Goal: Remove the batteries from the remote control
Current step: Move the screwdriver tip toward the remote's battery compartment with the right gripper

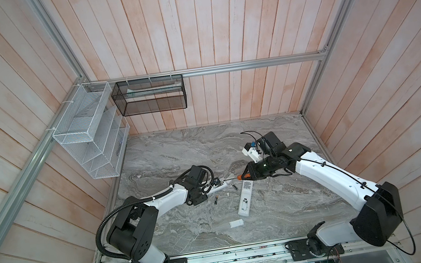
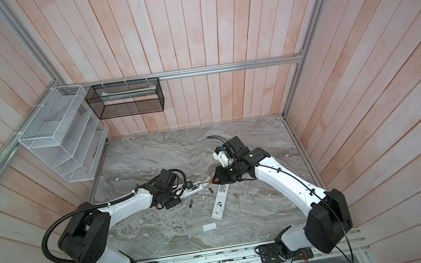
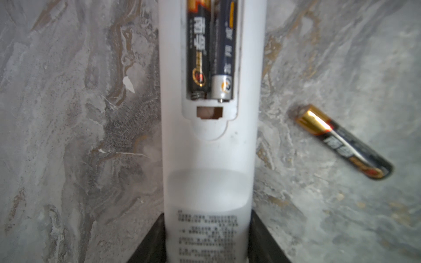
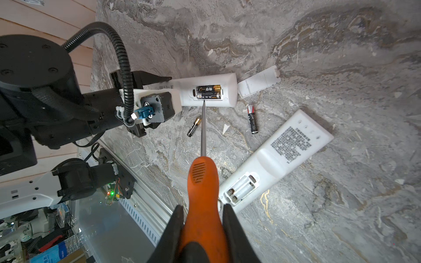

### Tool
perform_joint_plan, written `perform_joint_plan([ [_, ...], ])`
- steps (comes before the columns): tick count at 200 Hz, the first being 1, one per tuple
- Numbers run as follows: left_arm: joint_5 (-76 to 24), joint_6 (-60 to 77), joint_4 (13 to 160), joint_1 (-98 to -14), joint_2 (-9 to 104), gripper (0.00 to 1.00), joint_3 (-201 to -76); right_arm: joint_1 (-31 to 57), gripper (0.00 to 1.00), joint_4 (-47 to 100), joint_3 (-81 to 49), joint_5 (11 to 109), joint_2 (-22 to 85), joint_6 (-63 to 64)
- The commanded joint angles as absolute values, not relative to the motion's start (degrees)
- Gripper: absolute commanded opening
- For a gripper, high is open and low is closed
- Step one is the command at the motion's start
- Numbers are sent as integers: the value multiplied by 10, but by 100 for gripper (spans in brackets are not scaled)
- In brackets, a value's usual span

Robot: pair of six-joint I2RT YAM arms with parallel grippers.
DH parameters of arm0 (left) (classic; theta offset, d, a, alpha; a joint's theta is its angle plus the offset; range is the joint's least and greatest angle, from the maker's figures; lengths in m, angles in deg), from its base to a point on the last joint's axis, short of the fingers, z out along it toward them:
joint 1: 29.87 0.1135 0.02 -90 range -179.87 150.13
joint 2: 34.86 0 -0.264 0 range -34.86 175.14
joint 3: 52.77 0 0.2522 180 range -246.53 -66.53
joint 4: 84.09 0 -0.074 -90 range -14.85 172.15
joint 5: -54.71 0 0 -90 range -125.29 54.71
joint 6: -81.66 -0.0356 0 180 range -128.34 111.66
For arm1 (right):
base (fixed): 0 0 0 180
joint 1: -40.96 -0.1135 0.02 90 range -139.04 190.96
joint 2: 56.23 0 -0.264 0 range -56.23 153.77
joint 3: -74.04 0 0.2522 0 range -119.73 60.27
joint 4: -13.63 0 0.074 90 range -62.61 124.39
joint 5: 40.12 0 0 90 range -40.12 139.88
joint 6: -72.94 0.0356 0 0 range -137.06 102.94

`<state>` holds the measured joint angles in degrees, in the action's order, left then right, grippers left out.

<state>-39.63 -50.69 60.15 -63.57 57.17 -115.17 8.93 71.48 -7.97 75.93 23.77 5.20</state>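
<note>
Beside the remote (image 3: 208, 159), on the desk (image 3: 68, 136), we list two loose batteries (image 3: 344, 142); inside its uncovered bay (image 3: 209, 107), two batteries (image 3: 198, 45) seated; left claw (image 3: 206, 241), part-spread, clamps its printed end; right claw (image 4: 202, 227) closed round the screwdriver (image 4: 201, 182), tip at the bay; next, we judge: lever one out gently.

Grey marbled tabletop (image 1: 283, 211) under me, and here's what's lying on it: first remote (image 4: 229, 91) back-up, second remote (image 1: 245, 198) back-up near it, one loose battery (image 1: 234, 187) between them, another loose battery (image 1: 216, 200) near the first remote, white cover (image 1: 236, 223) toward the near edge, second cover (image 4: 258, 84) just beside the first remote's end.
</note>
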Motion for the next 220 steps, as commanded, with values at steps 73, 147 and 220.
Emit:
perform_joint_plan([
  [73, -411, -532, 609, -661, 545, 16, -1133, 79, 0, 700, -77, 721, 264, 29],
  [147, -409, -534, 610, -670, 548, 15, -1132, 73, 0, 690, -67, 706, 283, 12],
  [220, -409, -533, 610, -673, 551, 14, -1130, 72, 0, 687, -61, 703, 290, 10],
])
